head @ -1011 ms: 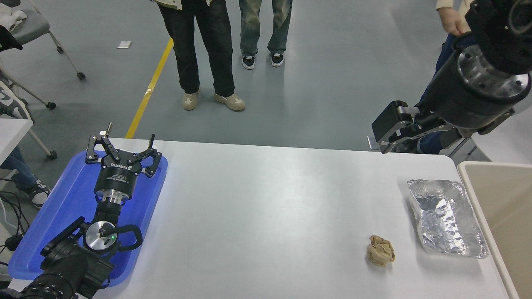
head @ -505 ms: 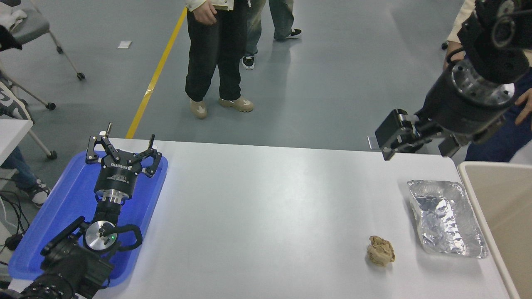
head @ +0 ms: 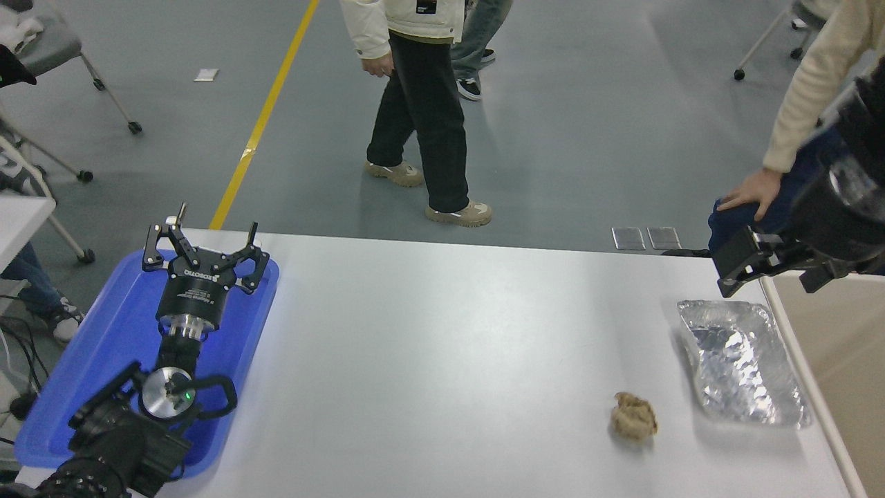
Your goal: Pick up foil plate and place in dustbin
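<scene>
The foil plate [head: 743, 363], shiny crinkled silver with a raised rim, lies flat at the table's right edge. The dustbin [head: 847, 360], a large beige container with a pale rim, stands right beside it, partly cut off by the picture's edge. My right gripper [head: 774, 273] is open and empty. It hangs just beyond the plate's far end, over the dustbin's far corner, and does not touch the plate. My left gripper [head: 204, 250] is open and parked over the blue tray at the lower left.
A crumpled brown paper ball [head: 632, 416] lies left of the foil plate. A blue tray [head: 90, 373] sits at the table's left edge. A person's hand [head: 750, 197] rests close behind my right arm. Another person [head: 422, 104] walks past the far side.
My right arm has swung right and down, from beyond the table's far edge to just past the plate's far end. The people at the far side have moved to the right.
</scene>
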You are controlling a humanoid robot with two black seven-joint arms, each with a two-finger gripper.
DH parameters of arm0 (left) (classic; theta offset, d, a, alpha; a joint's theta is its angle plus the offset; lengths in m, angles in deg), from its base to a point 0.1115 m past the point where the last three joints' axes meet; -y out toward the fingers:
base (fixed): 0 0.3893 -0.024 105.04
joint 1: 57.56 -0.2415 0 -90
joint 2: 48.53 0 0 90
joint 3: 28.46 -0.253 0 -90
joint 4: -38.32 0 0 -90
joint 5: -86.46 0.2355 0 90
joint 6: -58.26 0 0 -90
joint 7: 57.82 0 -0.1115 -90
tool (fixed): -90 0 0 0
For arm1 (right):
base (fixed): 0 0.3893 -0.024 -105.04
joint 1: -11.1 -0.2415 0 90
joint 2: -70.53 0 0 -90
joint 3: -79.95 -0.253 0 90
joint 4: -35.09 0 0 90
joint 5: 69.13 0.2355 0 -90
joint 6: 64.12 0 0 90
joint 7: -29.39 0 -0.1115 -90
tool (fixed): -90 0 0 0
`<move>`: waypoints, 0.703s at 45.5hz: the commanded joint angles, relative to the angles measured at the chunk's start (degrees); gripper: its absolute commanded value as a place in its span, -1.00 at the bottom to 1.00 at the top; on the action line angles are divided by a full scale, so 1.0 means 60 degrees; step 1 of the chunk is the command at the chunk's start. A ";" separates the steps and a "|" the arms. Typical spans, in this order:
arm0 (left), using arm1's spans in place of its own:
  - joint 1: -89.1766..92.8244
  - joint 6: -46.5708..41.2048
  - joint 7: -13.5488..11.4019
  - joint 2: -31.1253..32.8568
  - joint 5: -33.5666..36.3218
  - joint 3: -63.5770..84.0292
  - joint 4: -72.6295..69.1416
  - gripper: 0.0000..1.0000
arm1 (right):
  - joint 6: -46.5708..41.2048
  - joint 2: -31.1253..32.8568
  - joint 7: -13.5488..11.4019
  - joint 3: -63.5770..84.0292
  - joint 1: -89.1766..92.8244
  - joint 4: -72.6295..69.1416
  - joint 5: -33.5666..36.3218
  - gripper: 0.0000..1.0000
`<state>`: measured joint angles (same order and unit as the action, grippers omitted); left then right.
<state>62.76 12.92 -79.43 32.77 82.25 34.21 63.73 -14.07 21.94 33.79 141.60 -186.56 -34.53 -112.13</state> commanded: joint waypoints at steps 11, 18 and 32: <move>0.0001 -0.0002 -0.0002 0.0015 -0.0003 0.0000 -0.0001 1.00 | 0.3142 0.0644 0.0029 -0.3199 0.6076 0.3384 -0.2384 1.00; 0.0001 -0.0002 -0.0002 0.0015 -0.0003 0.0000 -0.0001 1.00 | 0.4095 0.0028 0.0029 -0.3492 0.7014 0.3986 -0.2369 1.00; 0.0001 -0.0002 -0.0002 0.0015 -0.0003 0.0000 -0.0001 1.00 | 0.5224 -0.0807 0.0029 -0.5001 0.8728 0.5347 -0.2267 1.00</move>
<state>62.76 12.91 -79.43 32.83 82.23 34.21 63.74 11.21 20.83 33.95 117.69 -142.86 -9.43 -125.49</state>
